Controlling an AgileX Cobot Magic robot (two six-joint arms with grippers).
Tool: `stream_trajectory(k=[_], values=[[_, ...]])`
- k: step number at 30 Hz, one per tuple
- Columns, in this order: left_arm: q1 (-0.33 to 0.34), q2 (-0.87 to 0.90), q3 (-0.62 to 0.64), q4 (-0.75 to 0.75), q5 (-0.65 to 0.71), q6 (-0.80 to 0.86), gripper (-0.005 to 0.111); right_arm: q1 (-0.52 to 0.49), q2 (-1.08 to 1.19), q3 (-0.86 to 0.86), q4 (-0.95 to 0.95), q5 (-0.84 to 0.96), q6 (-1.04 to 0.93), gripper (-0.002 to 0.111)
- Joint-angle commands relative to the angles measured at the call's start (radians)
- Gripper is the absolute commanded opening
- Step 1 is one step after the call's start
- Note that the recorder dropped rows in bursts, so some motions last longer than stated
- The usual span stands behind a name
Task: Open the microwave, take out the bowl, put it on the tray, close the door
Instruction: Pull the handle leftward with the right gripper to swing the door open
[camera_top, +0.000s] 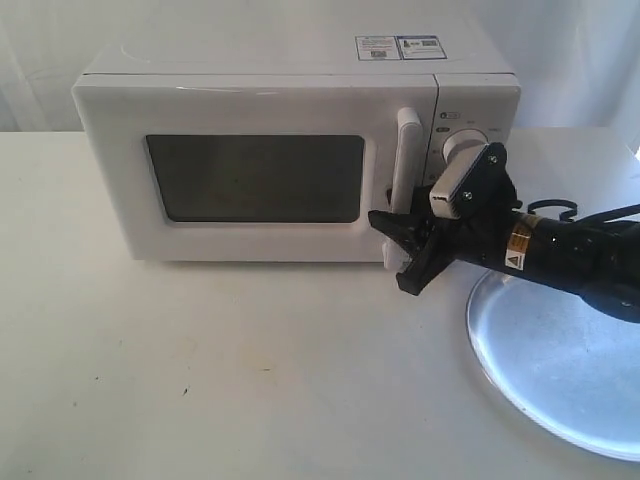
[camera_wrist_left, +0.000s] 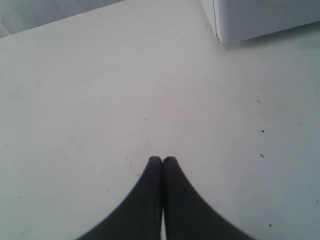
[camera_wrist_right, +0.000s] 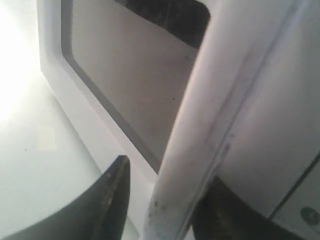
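Note:
The white microwave (camera_top: 260, 90) stands at the back of the table with its door (camera_top: 250, 115) shut, so the bowl is hidden. My right gripper (camera_top: 402, 248) is open at the lower end of the tall white door handle (camera_top: 406, 150). In the right wrist view the handle (camera_wrist_right: 200, 125) runs between the two fingers, with a gap to one fingertip (camera_wrist_right: 119, 172), and the gripper (camera_wrist_right: 167, 177) straddles it. The silver tray (camera_top: 560, 370) lies at the front right, under the right arm. My left gripper (camera_wrist_left: 162, 159) is shut and empty over bare table.
A round white dial (camera_top: 462, 146) sits just above the right gripper. A black cable (camera_top: 552, 208) loops behind the right arm. In the left wrist view a corner of the microwave (camera_wrist_left: 260, 17) shows. White table (camera_top: 200, 360) stretches in front of the microwave.

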Motion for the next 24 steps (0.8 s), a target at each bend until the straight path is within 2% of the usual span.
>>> stream_trajectory(k=[1,8,15,18,24], values=[[0.001,-0.002,-0.002,-0.008,-0.002,-0.004,0.000,0.015,0.010,-0.062,-0.276,-0.180,0.091,0.000],[0.001,-0.002,-0.002,-0.008,-0.002,-0.004,0.000,0.015,0.008,-0.067,-0.379,-0.180,0.139,0.000],[0.001,-0.002,-0.002,-0.008,-0.002,-0.004,0.000,0.015,0.008,-0.065,-0.329,-0.180,0.224,0.001],[0.001,-0.002,-0.002,-0.008,-0.002,-0.004,0.000,0.015,0.008,-0.065,-0.311,-0.180,0.292,0.009],[0.001,-0.002,-0.002,-0.008,-0.002,-0.004,0.000,0.004,0.008,-0.065,-0.321,-0.180,0.300,0.043]])
